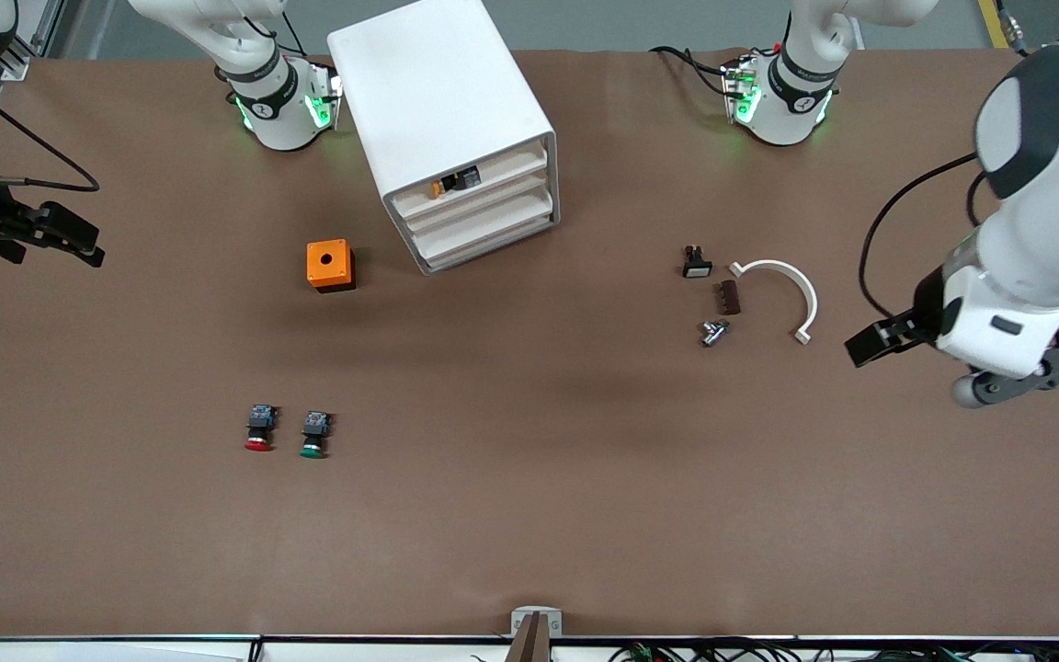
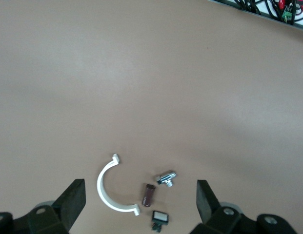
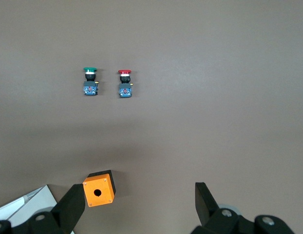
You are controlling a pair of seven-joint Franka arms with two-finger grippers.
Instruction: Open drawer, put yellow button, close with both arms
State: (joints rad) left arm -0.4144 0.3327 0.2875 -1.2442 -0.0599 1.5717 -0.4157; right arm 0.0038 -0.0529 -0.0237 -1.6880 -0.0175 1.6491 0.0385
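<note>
The white cabinet [image 1: 442, 92] stands between the arm bases. Its top drawer [image 1: 493, 175] sits about flush with the two lower drawers. The yellow button [image 1: 452, 182] lies on its side in that top drawer, near the front edge. My left gripper [image 1: 871, 344] is open and empty, in the air at the left arm's end of the table beside a white curved clamp; in the left wrist view [image 2: 140, 192] its fingers stand wide apart. My right gripper [image 1: 65, 237] is open and empty, over the right arm's end of the table; the right wrist view [image 3: 139, 195] shows it.
An orange box with a hole [image 1: 330, 265] [image 3: 98, 188] sits beside the cabinet. A red button [image 1: 259, 428] [image 3: 125, 84] and a green button [image 1: 313, 434] [image 3: 90, 82] lie nearer the camera. The white clamp [image 1: 787, 290] [image 2: 112, 187], a brown piece [image 1: 729, 296], a metal fitting [image 1: 713, 331] and a black switch [image 1: 696, 262] lie near the left gripper.
</note>
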